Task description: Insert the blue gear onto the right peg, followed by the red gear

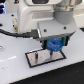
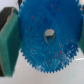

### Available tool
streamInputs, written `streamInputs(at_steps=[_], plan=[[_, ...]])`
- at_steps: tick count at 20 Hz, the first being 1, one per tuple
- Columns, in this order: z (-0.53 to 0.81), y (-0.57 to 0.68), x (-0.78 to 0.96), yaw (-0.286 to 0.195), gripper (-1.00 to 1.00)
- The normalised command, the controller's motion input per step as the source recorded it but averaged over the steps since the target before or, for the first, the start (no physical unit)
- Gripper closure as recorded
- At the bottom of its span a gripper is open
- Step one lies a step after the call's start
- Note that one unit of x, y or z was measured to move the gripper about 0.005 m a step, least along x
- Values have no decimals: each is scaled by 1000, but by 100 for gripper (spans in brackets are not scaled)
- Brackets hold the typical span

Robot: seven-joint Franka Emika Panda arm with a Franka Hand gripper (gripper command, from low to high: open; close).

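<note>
I hold the blue gear [image 1: 54,45] clamped between my gripper [image 1: 54,45] pads (green, one pad [image 2: 8,42] pressed to its toothed rim in the wrist view), its hub hole [image 2: 49,34] facing my camera. It hangs just above the black-rimmed grey plate [image 1: 36,59], which lies on a glossy white table [image 1: 12,62]. A thin peg [image 1: 37,56] stands on the plate. Behind, the room is bright and blurred.

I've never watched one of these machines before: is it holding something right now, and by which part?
Yes: the large flat bright-blue toothed gear, gripped across its toothed rim, one green-padded jaw on each of two opposite edges.
</note>
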Motion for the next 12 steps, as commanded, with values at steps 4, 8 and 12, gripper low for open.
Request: streamInputs(at_steps=[4,8,12], plan=[[-138,-58,154,0,100],[-225,-36,91,0,100],[-195,-24,42,0,100]])
